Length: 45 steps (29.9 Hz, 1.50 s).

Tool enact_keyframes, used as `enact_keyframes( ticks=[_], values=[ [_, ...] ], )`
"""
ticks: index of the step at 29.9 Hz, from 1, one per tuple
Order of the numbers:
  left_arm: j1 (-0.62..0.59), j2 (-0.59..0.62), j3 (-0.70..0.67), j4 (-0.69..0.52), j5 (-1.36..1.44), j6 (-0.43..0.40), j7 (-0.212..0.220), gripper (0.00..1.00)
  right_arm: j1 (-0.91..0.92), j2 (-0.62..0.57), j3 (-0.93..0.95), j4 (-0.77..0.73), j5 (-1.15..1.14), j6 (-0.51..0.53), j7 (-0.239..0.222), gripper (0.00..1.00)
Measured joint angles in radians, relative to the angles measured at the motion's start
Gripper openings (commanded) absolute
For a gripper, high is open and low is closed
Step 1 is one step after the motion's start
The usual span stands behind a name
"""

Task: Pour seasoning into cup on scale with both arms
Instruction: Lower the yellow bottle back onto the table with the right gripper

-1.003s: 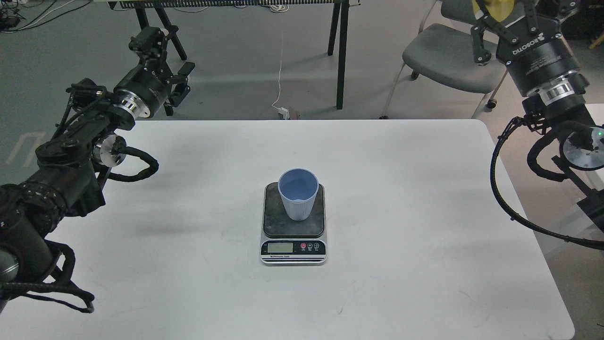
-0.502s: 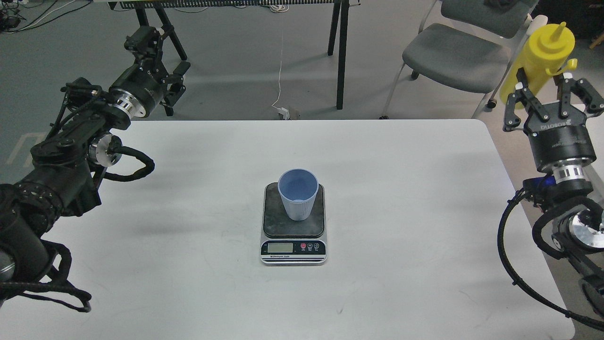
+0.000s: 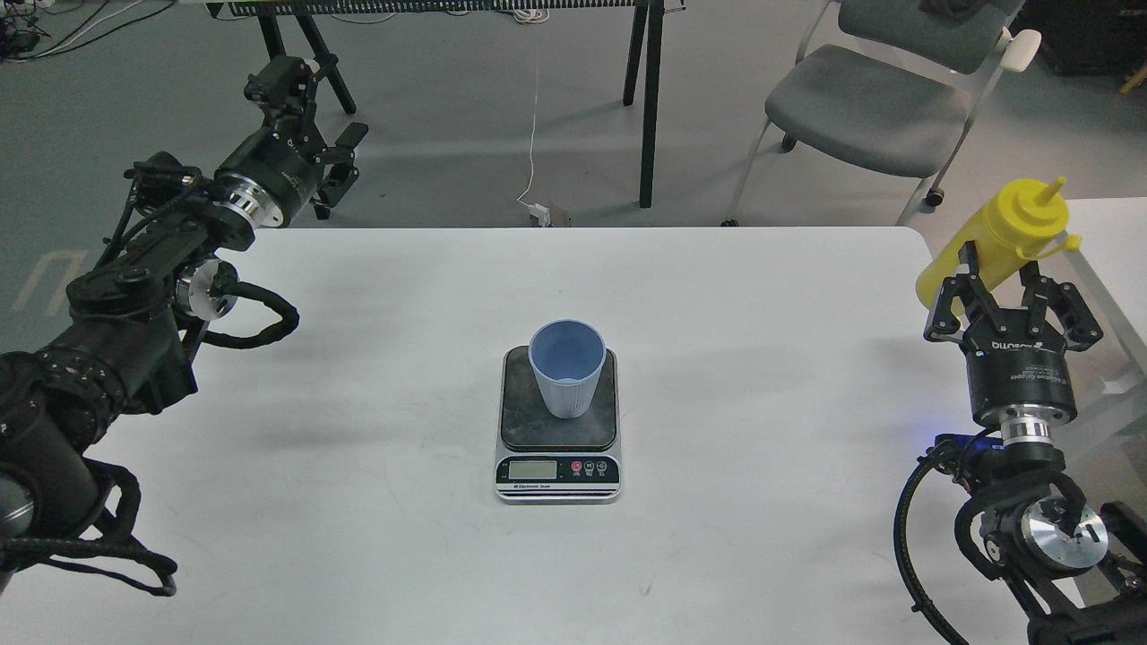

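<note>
The light-blue cup (image 3: 566, 367) stands upright and empty on the dark plate of the scale (image 3: 538, 425), which sits mid-table with its display facing me. My right gripper (image 3: 997, 276) is at the table's right edge, pointing level, away from me, and shut on the lower body of the yellow seasoning bottle (image 3: 1021, 224). The bottle leans a little to the right with its nozzle up and its cap hanging off the side. It is far to the right of the cup. My left gripper (image 3: 309, 107) is open and empty beyond the table's far-left corner.
The white table (image 3: 762, 358) carries only the scale and cup. A grey chair (image 3: 860, 98) stands behind the right corner. Black table legs (image 3: 647, 98) and a white plug on a cable (image 3: 542, 213) are on the floor behind. Another white surface (image 3: 1107, 224) adjoins on the right.
My right arm has come down and toward me with the bottle, from the upper right corner to the table's right edge. My left arm has shifted only slightly.
</note>
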<state>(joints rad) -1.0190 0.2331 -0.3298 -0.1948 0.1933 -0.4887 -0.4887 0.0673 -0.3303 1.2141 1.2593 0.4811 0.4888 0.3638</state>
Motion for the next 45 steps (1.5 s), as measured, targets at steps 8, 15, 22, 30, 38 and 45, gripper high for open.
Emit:
enact_keyframes(
  ticks=[8, 15, 22, 30, 38, 45],
  values=[
    [0.003, -0.002, 0.000, 0.000, 0.000, 0.000, 0.000, 0.87, -0.059, 0.058, -0.001, -0.011, -0.010, 0.000, 0.000, 0.51],
    [0.006, -0.002, 0.000, 0.000, 0.000, 0.000, 0.000, 0.87, -0.094, 0.099, -0.001, -0.052, -0.021, 0.000, 0.000, 0.51],
    [0.006, -0.003, 0.001, 0.000, 0.000, 0.000, 0.000, 0.87, -0.087, 0.147, -0.014, -0.140, -0.044, 0.000, 0.000, 0.51],
    [0.007, -0.004, 0.001, -0.003, 0.000, 0.000, 0.000, 0.87, -0.084, 0.164, -0.019, -0.156, -0.065, 0.000, 0.000, 0.68],
    [0.007, -0.004, 0.001, -0.003, 0.001, 0.000, 0.000, 0.87, -0.086, 0.165, -0.020, -0.157, -0.084, 0.000, -0.002, 0.93],
    [0.003, -0.002, 0.001, -0.003, 0.001, 0.000, 0.000, 0.87, -0.090, 0.165, -0.026, -0.157, -0.087, 0.000, -0.002, 0.93]
  ],
)
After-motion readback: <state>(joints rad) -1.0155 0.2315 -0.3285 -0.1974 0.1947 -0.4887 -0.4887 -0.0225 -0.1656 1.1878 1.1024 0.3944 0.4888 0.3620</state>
